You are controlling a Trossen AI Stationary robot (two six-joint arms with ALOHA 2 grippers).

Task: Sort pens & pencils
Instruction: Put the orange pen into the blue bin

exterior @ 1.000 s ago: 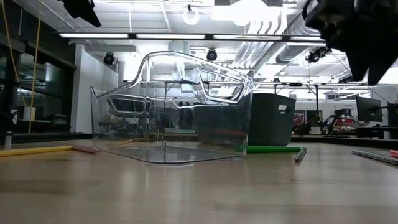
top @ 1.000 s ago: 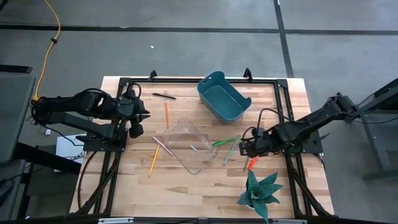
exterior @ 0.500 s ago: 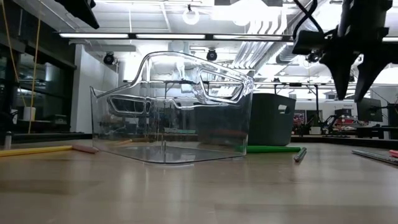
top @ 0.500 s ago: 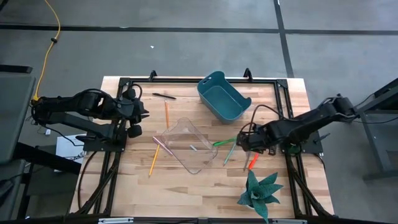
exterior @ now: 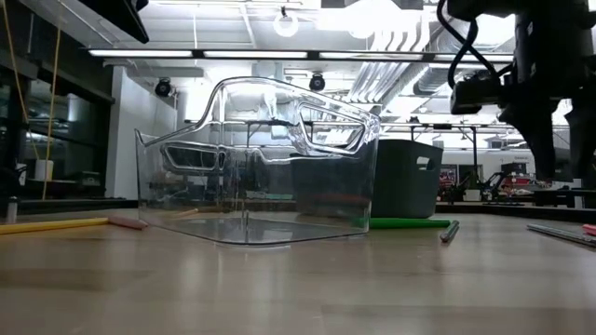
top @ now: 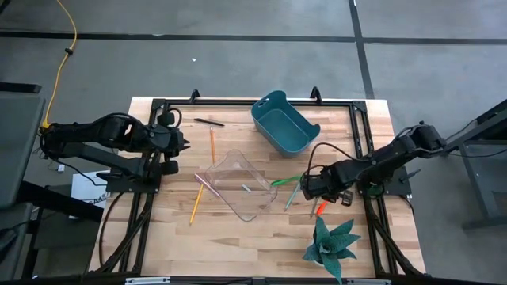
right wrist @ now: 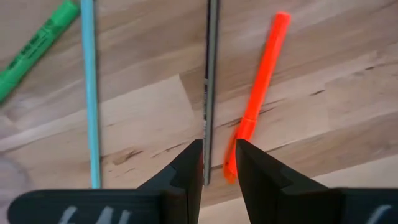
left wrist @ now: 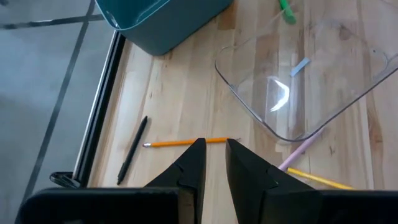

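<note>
— Beneath the right pincer (right wrist: 217,163), fingers narrowly parted: a dark grey pencil (right wrist: 211,81) running lengthwise ahead, the red-orange pen (right wrist: 261,93) just beside it.
— And farther off?
— Left pincer (left wrist: 212,167), nearly closed and empty, hovers near a pencil (left wrist: 186,142) across the surface (top: 238,237).

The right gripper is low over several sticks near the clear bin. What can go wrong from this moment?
1. The right gripper hangs between a dark grey pencil and a red-orange pen lying close together. Closing here may catch both, or push one away.
2. A teal pencil and a green pen lie just beside them, so a sideways nudge could mix the two kinds.
3. The clear bin stands near the right arm; a wide swing might knock it.
</note>
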